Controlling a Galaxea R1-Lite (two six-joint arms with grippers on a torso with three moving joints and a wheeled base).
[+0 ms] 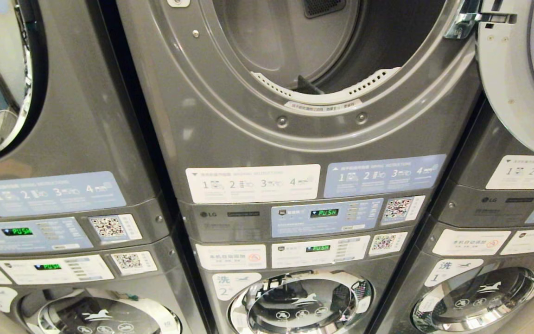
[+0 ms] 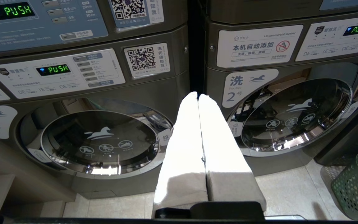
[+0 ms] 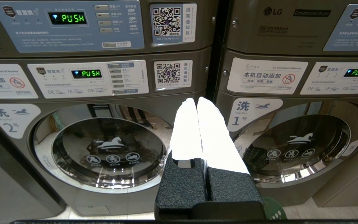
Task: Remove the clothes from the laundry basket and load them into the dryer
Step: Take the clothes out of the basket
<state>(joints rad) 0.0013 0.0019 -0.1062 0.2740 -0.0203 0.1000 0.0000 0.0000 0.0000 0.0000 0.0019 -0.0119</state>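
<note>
1. Laundromat wall: stacked grey LG units, green "PUSH" on the displays.
2. Middle dryer (image 1: 322,60) up top, door (image 1: 522,69) swung open to the right, drum bare.
3. Washer no. 2 (image 2: 291,115) below, porthole closed.
4. Green laundry basket (image 2: 357,183) on pale tile floor (image 2: 291,189), right of washer no. 2; contents unreadable.
5. Left gripper (image 2: 198,97) pinched closed, empty.
6. Right gripper (image 3: 196,101) pinched closed, empty.

basket (image 2: 357,183) cut by frame edge | dryer (image 1: 322,60) opening top cropped

The dryer (image 1: 230,116) is showing dark grey, its display (image 1: 324,213) glowing green; the laundry basket (image 2: 357,183) is showing pale green with a perforated pattern
</note>
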